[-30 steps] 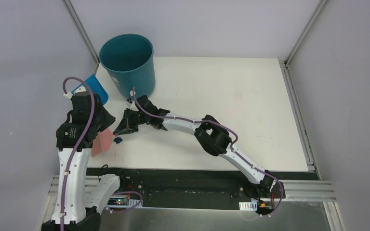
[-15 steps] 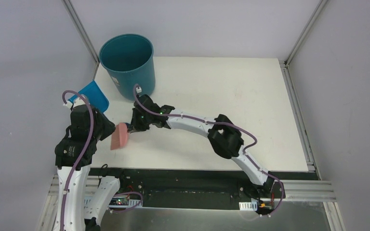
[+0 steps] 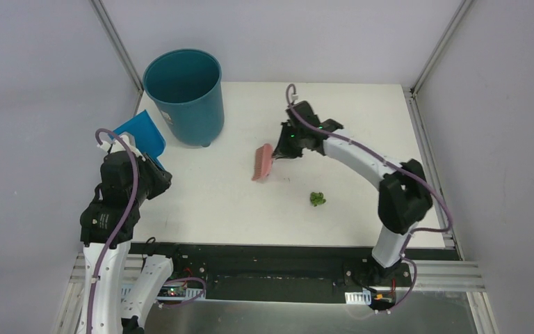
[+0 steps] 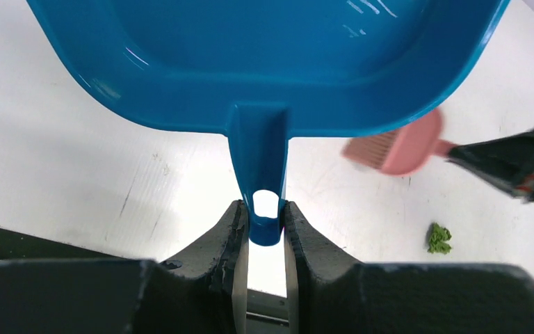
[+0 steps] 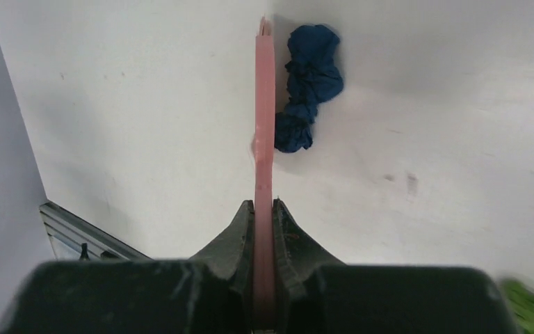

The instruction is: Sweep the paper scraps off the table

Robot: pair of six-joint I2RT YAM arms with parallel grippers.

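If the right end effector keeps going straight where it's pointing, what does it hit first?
Probably the table: the pink brush that the right end effector grips points down at it, the dark blue paper scrap lying just beside that line. Depth is unclear.

Blue dustpan (image 4: pixel 264 62), pink brush (image 3: pixel 262 162), teal bin (image 3: pixel 188 111); dark blue paper wad (image 5: pixel 311 76) and green paper wad (image 3: pixel 317 199) on the white, black-edged surface (image 3: pixel 368 108).
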